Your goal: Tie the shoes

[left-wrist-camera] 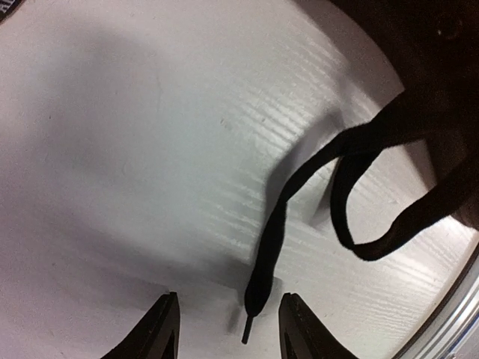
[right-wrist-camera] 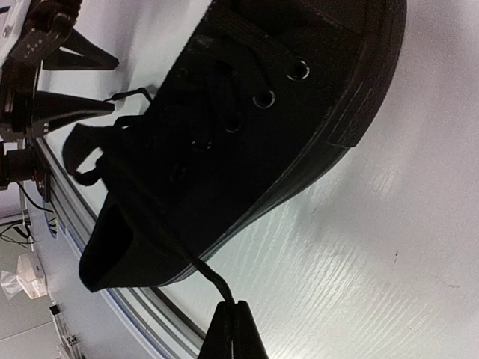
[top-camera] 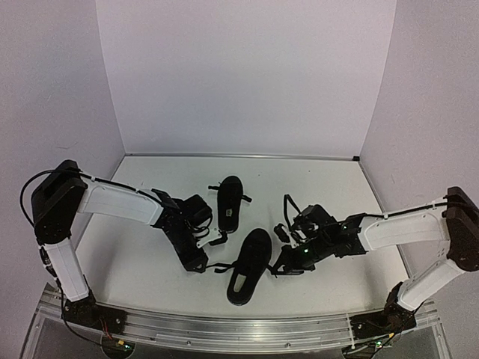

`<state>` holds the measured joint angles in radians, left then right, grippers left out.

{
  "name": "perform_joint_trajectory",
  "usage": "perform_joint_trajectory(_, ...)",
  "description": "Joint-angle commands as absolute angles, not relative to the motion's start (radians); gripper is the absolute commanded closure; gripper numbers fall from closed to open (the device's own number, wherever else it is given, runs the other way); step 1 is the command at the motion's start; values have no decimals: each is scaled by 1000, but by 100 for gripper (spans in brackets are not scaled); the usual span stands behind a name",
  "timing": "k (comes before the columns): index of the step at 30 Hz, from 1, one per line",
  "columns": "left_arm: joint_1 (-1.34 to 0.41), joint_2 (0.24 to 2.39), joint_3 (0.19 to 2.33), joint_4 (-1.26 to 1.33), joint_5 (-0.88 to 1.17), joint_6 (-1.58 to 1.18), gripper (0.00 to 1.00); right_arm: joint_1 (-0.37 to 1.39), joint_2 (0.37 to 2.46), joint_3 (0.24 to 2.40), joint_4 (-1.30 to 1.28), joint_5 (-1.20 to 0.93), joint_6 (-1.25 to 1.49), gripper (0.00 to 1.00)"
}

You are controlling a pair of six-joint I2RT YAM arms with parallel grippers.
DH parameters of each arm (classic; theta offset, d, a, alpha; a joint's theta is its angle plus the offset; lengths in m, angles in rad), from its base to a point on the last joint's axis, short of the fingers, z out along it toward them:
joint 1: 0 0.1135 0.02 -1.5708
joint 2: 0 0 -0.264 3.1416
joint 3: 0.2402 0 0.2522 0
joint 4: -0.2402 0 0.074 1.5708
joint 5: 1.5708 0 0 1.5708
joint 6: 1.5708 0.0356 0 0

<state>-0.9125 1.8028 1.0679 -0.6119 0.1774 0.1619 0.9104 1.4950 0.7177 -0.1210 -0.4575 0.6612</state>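
Two black shoes lie on the white table. The near shoe [top-camera: 251, 265] [right-wrist-camera: 247, 134] sits between my grippers and the far shoe [top-camera: 230, 202] lies behind it. My left gripper [top-camera: 202, 263] [left-wrist-camera: 228, 314] stands open just left of the near shoe. The tip of one lace [left-wrist-camera: 258, 288] lies on the table between its fingers [left-wrist-camera: 166, 318], untouched, and a loop of lace [left-wrist-camera: 367, 250] curls to the right. My right gripper [top-camera: 278, 268] [right-wrist-camera: 234, 310] is shut on the other lace [right-wrist-camera: 213, 280], which runs taut from the shoe's side.
An aluminium rail [top-camera: 224, 329] [right-wrist-camera: 135, 314] runs along the table's near edge, on the near side of both grippers. White walls enclose the table on the left, back and right. The left gripper's fingers [right-wrist-camera: 75, 105] show beyond the shoe in the right wrist view.
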Motion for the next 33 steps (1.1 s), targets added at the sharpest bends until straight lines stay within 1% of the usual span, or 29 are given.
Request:
perform_joint_trajectory(1,-954,1860,1125,-628,139,209,52,915,1542,709,-48,-418,694,100)
perform_joint_trajectory(3,-967,1877,1139,-632,127,221,54,914,1562,705,-36,-414,697,100)
perform_joint_trajectory(5,-977,1889,1152,-630,103,224,67,913,1577,701,-30,-402,701,100)
perform_joint_trajectory(6,-980,1896,1159,-627,102,220,76,912,1585,697,-27,-394,704,100)
perform_joint_trajectory(7,-983,1900,1166,-620,119,213,83,911,1594,692,-22,-386,708,100)
perform_joint_trajectory(10,-986,1889,1154,-550,180,180,97,898,1627,676,17,-374,721,100)
perform_joint_trajectory(12,-986,1868,1125,-477,226,158,100,889,1652,671,60,-372,730,100)
perform_joint_trajectory(16,-986,1864,1082,-335,270,99,100,865,1703,688,115,-358,737,100)
perform_joint_trajectory(19,-987,1883,1083,-247,265,60,100,843,1732,724,124,-341,721,100)
perform_joint_trajectory(27,-986,1947,1134,-109,275,9,100,790,1796,797,130,-343,676,100)
perform_joint_trajectory(33,-971,1992,1191,-65,252,-36,100,773,1820,830,129,-352,663,100)
